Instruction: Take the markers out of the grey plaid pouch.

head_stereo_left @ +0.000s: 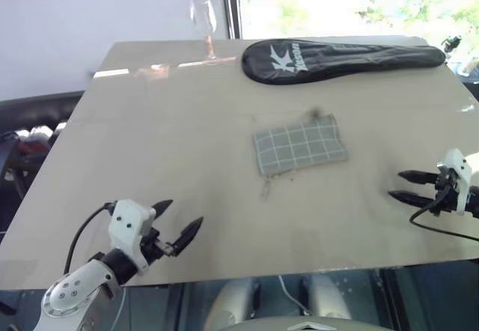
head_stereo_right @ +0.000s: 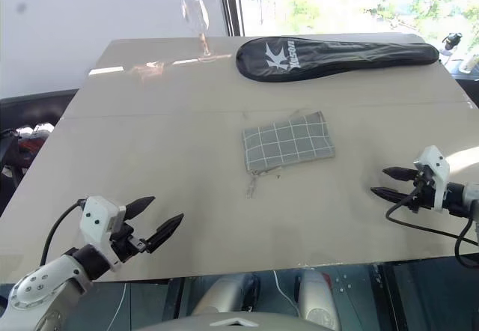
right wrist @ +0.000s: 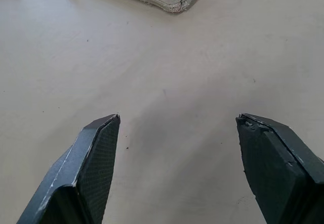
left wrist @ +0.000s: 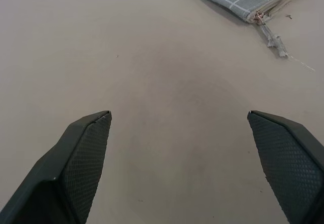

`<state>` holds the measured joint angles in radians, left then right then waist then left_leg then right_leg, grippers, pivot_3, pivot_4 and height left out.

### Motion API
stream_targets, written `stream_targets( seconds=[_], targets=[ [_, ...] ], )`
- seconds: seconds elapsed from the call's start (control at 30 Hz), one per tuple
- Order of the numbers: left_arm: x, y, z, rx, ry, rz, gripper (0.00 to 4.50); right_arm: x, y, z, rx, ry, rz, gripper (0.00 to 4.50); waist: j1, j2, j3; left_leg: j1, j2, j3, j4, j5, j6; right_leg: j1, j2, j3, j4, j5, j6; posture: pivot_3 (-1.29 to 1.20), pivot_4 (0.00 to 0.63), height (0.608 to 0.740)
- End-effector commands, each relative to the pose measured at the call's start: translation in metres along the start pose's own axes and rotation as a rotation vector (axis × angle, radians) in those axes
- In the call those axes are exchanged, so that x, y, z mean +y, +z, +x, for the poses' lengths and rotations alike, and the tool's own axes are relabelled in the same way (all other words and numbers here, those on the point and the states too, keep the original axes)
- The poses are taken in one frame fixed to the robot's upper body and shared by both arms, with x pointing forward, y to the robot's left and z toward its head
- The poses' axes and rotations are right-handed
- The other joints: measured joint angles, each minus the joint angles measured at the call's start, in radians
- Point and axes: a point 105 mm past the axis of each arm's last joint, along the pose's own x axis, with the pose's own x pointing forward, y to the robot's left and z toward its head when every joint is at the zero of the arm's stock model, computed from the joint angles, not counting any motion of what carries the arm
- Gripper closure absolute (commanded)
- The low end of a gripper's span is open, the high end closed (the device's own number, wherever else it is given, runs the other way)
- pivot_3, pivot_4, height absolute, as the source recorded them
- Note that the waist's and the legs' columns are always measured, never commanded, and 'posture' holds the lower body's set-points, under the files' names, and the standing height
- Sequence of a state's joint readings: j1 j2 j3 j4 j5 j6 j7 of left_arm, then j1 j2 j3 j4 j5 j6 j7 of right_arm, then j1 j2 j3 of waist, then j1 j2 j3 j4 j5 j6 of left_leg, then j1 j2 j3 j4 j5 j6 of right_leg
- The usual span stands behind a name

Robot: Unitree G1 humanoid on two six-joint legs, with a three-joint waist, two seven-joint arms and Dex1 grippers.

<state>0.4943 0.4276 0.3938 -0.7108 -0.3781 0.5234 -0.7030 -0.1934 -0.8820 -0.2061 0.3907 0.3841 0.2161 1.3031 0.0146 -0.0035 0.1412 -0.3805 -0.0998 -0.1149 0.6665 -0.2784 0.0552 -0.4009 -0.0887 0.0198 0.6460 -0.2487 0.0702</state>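
Left eye view, nearest edge first: the left gripper [head_stereo_left: 176,225] hovers low over the beige table [head_stereo_left: 150,144] near its front left corner, its two black fingers spread wide apart with nothing between them and nothing touching them. On the opposite side, near the front right edge, the right gripper [head_stereo_left: 397,185] points inward across the table, its fingers likewise parted and empty. From the left wrist view the bare tabletop lies between the fingertips [left wrist: 83,153], and the zip end of the pouch with its small pull shows beyond them, well apart. From the right wrist view the other end of the pouch lies ahead of the fingertips [right wrist: 98,153], also clear of them. Toward the middle of the table rests the grey plaid pouch [head_stereo_left: 301,145], flat and slightly skewed; whether its zip is undone cannot be told. At the far edge lies a long black racket cover [head_stereo_left: 340,59], with a wine glass [head_stereo_left: 203,24] standing to its left.
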Motion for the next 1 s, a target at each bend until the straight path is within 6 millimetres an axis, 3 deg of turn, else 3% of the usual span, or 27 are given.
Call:
stream_targets(
  seconds=[0.03,0.67,0.87,1.0],
  targets=[
    [0.005,0.012,-0.003,-0.043,0.009,0.051,0.04,-0.001,0.013,-0.007,-0.037,-0.001,-0.034,0.79,0.0,0.0,0.0,0.0,0.0,0.0,0.0,0.0,0.0,0.0,0.0,0.0,0.0,0.0,0.0,0.0,0.15,0.74],
    [0.018,0.021,0.002,-0.046,0.008,0.138,0.04,0.015,0.012,-0.004,-0.06,0.051,-0.005,0.79,0.0,0.002,0.001,-0.001,0.0,0.0,-0.001,-0.001,0.001,0.0,0.0,0.0,-0.002,0.0,0.0,0.0,0.15,0.74],
    [0.013,0.003,0.003,0.08,-0.048,0.312,0.04,0.02,0.015,-0.003,-0.07,0.078,0.006,0.79,0.0,0.002,0.001,-0.001,0.0,0.0,-0.001,-0.001,0.001,0.0,0.0,0.0,-0.002,0.0,0.0,0.0,0.15,0.74],
    [0.019,0.009,0.009,0.065,-0.036,0.478,0.04,0.034,0.024,-0.001,-0.097,0.152,0.025,0.79,0.001,0.003,0.001,-0.001,0.0,0.0,-0.002,-0.001,0.001,0.0,0.0,0.0,-0.003,0.0,0.0,0.0,0.15,0.74]
  ],
)
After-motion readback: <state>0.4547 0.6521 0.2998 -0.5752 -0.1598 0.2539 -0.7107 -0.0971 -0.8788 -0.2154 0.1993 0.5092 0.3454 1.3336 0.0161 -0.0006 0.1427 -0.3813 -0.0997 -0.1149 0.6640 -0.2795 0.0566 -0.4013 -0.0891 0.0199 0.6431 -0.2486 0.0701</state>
